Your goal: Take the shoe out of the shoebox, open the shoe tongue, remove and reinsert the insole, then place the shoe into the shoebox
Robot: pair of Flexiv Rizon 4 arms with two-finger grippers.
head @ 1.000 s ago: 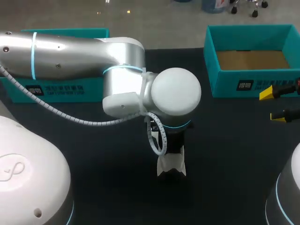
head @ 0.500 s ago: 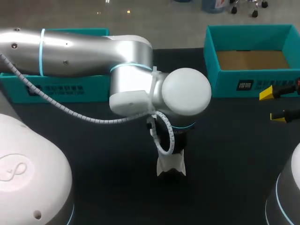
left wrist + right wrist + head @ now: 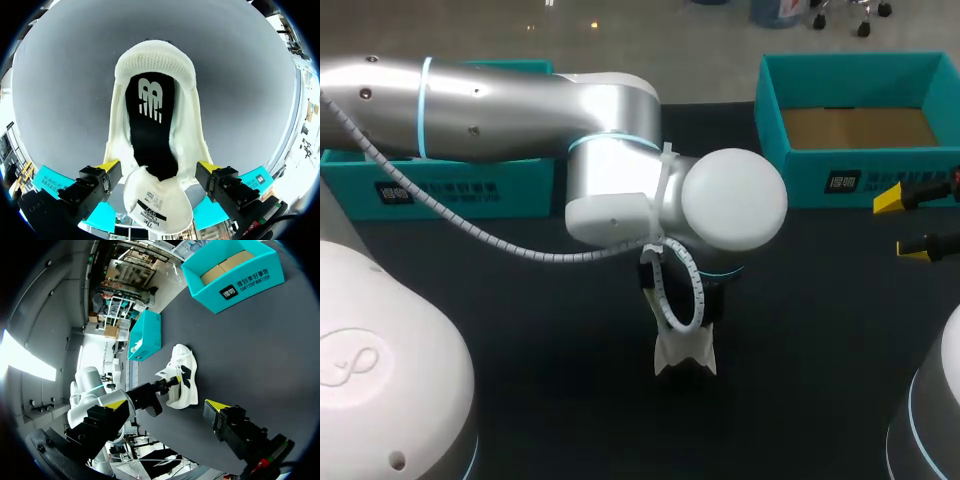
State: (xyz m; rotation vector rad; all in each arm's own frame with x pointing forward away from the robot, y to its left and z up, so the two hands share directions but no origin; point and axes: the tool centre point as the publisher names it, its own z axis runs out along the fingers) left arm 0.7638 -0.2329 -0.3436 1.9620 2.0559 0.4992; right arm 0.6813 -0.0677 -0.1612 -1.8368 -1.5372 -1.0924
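Left wrist view shows insole (image 3: 150, 140), head doesn't | left gripper (image 3: 157, 166), right gripper (image 3: 166, 405) spread, empty

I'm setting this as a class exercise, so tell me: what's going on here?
The left claw is down over a white shoe sitting on the black table, out of its box, tongue folded back and the black insole showing inside. The right claw hangs open off to the side, holding nothing. The teal shoebox sits empty at the table's far right.

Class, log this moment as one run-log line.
shoe on table, tongue open | insole inside | left gripper open over shoe | right gripper open near shoebox
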